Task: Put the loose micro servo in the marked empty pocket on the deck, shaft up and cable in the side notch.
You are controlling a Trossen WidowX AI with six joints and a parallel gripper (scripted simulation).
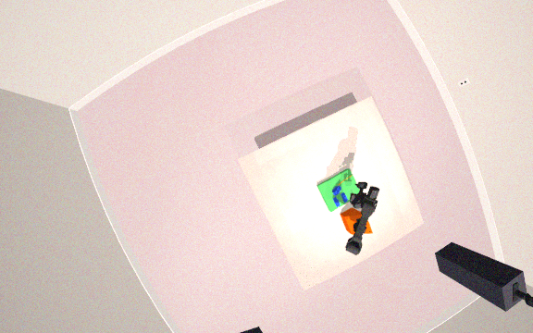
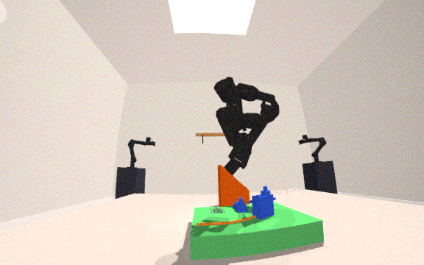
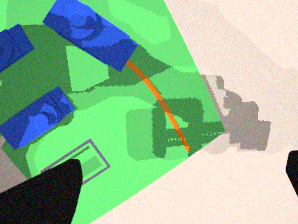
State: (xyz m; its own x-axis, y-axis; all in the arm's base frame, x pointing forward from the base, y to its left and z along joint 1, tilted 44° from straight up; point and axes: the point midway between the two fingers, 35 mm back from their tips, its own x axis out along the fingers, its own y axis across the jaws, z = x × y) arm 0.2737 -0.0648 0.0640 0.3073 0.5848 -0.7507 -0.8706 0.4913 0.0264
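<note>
The loose blue servo (image 1: pixel 337 190) (image 2: pixel 263 207) (image 3: pixel 90 35) stands on the green deck (image 1: pixel 326 191) (image 2: pixel 256 241) (image 3: pixel 120 180), its shaft pointing up. Its orange cable (image 2: pixel 227 222) (image 3: pixel 165 104) runs across the deck toward a corner. The marked pocket (image 3: pixel 100 153) is empty, near a deck edge; the left finger covers part of it in the wrist view. My gripper (image 3: pixel 188 167) is wide open and empty, above the deck's edge beside the pocket. The servo lies ahead of the fingers, not between them.
Two other blue servos (image 3: pixel 37 117) (image 3: pixel 12 47) sit in the deck beside the loose one. An orange wedge-shaped block (image 1: pixel 350 216) (image 2: pixel 230 189) stands behind the deck, close to the arm. The pale table (image 1: pixel 285 194) surrounds the deck.
</note>
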